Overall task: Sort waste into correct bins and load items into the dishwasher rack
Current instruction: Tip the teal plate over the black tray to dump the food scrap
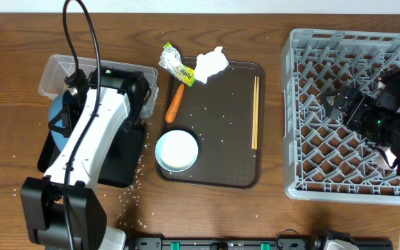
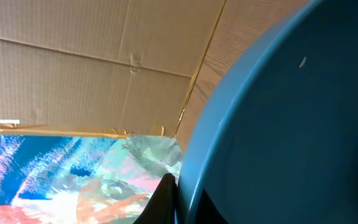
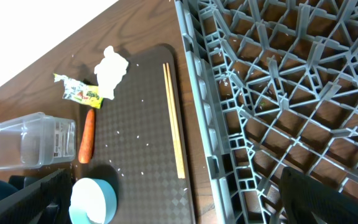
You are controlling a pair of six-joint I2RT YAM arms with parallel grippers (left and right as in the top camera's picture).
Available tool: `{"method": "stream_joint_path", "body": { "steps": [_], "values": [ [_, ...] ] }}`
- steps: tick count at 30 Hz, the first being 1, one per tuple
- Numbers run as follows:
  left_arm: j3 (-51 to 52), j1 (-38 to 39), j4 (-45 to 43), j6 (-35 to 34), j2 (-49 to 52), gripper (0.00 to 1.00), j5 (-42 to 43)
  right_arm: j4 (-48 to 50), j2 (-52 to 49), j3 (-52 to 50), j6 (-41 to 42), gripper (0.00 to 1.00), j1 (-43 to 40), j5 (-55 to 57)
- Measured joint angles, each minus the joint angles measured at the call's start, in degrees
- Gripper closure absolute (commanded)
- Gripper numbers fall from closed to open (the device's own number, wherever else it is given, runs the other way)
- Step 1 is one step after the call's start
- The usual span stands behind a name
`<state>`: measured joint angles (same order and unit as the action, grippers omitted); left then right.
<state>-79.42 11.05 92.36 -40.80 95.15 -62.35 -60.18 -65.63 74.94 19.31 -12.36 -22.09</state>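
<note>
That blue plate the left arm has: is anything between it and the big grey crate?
Yes. The brown tray lies between the blue plate and the crate, carrying a white bowl, a carrot and chopsticks. The right tool also hovers over the crate.

Below the right gripper (image 1: 344,105) the grey rack (image 1: 288,118) offers open lattice floor with pegs sticking up, and its wall stands between the gripper and the brown tray (image 1: 221,142) ahead. There the chopsticks (image 1: 255,111), bowl (image 1: 178,150), carrot (image 1: 175,103) and, at the far rim, the wrapper (image 1: 177,66) and tissue (image 1: 212,64) leave a free middle strip. The left gripper (image 1: 67,111) is hemmed in: the blue plate (image 2: 278,112) presses right against it, with the clear tub (image 1: 51,76) and black tray (image 1: 127,163) underneath.
</note>
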Motion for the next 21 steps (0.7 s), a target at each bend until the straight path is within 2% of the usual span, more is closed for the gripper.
{"method": "stream_joint_path", "body": {
  "steps": [16,21],
  "values": [
    [0.00,0.00,-0.15,1.86,0.00,0.94,-2.40,0.02,0.00,0.00,0.02,0.01,0.00,0.00],
    [0.00,-0.02,-2.43,4.63,-0.02,0.94,-2.38,-0.09,0.00,0.00,0.00,0.01,0.00,-0.04]
  ]
}}
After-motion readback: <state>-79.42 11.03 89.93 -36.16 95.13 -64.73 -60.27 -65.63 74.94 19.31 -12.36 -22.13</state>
